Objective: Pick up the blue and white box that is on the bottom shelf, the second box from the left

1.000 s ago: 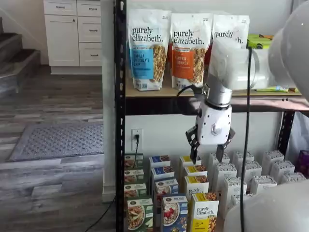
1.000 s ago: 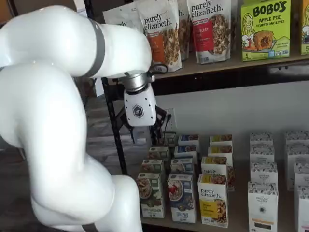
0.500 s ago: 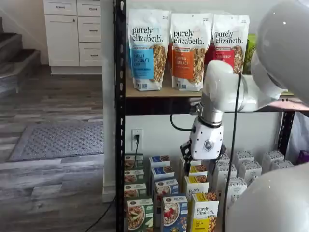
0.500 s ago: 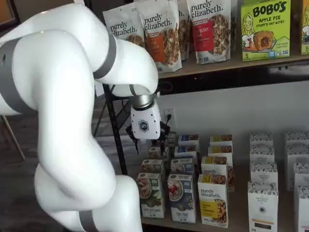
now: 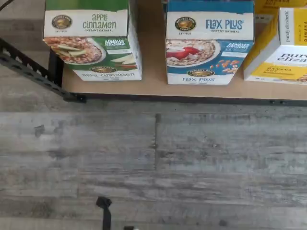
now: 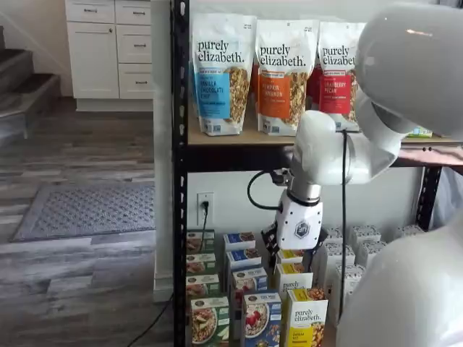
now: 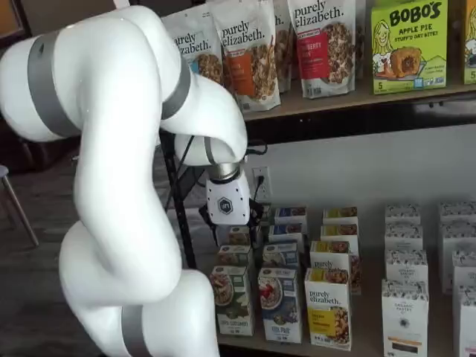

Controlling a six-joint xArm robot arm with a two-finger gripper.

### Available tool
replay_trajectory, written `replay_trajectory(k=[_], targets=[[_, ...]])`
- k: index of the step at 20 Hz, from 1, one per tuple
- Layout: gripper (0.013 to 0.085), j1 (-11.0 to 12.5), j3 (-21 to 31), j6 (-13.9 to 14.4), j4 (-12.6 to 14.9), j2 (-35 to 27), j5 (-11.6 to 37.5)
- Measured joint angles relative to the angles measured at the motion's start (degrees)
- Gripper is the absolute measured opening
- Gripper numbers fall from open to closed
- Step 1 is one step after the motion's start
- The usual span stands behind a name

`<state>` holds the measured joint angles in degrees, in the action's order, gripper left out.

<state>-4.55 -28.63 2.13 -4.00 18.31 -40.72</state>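
Grey plank floor runs up to the tan bottom shelf (image 5: 153, 88) of the black metal-post rack. At its front edge, blue and white carton with a berry-topped cereal bowl (image 5: 209, 43), between green-fronted carton (image 5: 91, 40) and yellow-fronted carton (image 5: 283, 45). In front of the shelf and above the floor, white-bodied gripper (image 7: 229, 232), black fingers spread wide, holding nothing.
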Motion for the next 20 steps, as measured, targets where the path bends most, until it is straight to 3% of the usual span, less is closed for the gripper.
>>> replay_trajectory(k=[7, 20], targets=[[0.085, -0.2, -1.45, -0.92, -1.03, -6.04, 5.66], [0.085, -0.71, -4.89, 1.44, 1.63, -16.71, 13.88]])
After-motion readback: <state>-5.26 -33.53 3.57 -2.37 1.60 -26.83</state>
